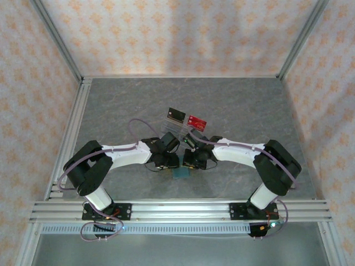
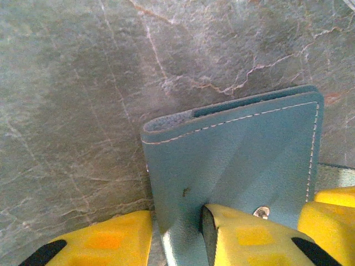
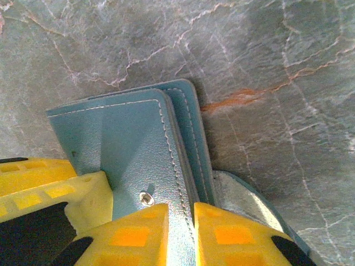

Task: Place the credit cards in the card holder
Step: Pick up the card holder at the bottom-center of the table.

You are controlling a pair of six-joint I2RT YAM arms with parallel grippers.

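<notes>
Bench (image 1: 122, 100) is free across the upper left, upper right and far right. Centre is obstructed: clear rack (image 1: 176, 132) with black card (image 1: 176, 115) and red card (image 1: 197, 121), left arm (image 1: 122, 152), right arm (image 1: 238, 151), card holder (image 1: 180, 173) between them.

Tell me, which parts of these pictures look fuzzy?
Top external view: even light, no glare, everything fairly sharp. Left wrist view: the card holder stitches are crisp, but the close yellow fingers look fuzzy. Right wrist view: the same, fuzzy fingers at the bottom, sharp veins in the table.
</notes>
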